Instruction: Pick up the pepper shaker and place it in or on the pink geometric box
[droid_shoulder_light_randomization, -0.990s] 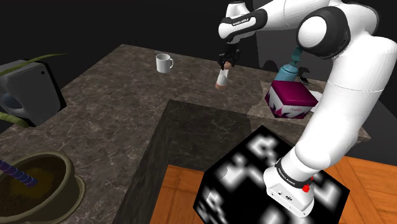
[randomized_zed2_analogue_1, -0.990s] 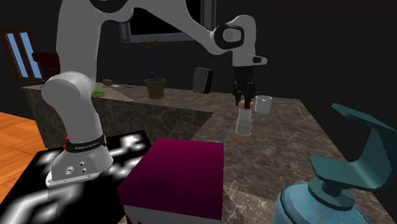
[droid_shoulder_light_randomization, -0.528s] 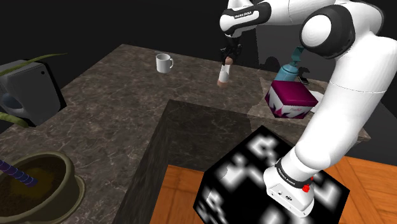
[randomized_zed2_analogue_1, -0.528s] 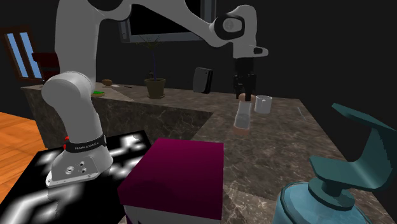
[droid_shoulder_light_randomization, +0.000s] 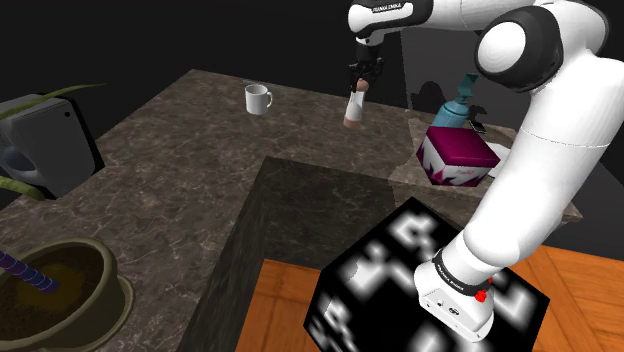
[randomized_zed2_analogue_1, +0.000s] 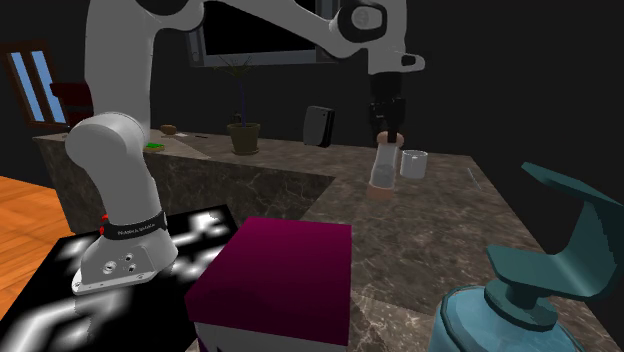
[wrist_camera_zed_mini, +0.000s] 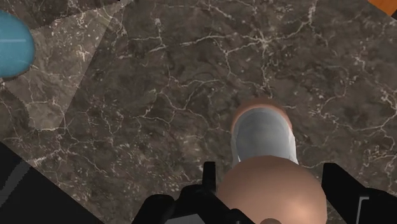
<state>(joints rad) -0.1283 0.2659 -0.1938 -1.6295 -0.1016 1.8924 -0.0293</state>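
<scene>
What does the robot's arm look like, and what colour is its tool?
The arm is made of rounded, glossy white links with dark grey joints. Near its base sit a dark band with small lettering and a red button. The tool is all black and two-fingered.

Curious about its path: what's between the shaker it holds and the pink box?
Nothing but bare marble counter, as the shoulder view shows, between the pepper shaker in the gripper and the pink box.

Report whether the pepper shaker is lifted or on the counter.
Lifted: the gripper clasps the pepper shaker by its top; its base hangs above the counter.
</scene>
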